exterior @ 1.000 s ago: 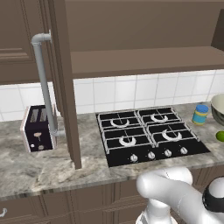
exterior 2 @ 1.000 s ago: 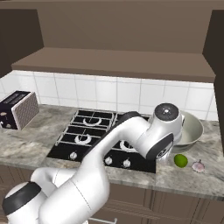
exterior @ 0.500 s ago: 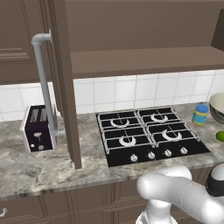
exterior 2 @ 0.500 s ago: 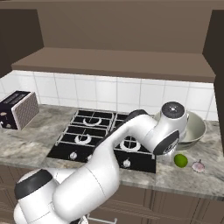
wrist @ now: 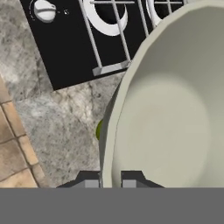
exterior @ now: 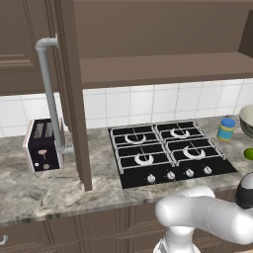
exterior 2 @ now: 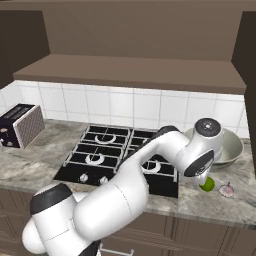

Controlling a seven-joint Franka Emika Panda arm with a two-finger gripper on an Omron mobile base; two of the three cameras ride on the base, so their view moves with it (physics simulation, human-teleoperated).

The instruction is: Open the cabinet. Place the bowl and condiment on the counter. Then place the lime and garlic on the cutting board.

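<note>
Wide round ceramic bowl, pale cream inside, grey-green outside, on grey-beige marbled stone worktop right of black hob. Hand pinched onto bowl rim, one finger each side. Small bright green lime just beside bowl.

A black 4-burner hob sits against the white tiled wall, its knobs along the front edge. A toaster stands well apart, further left.
</note>
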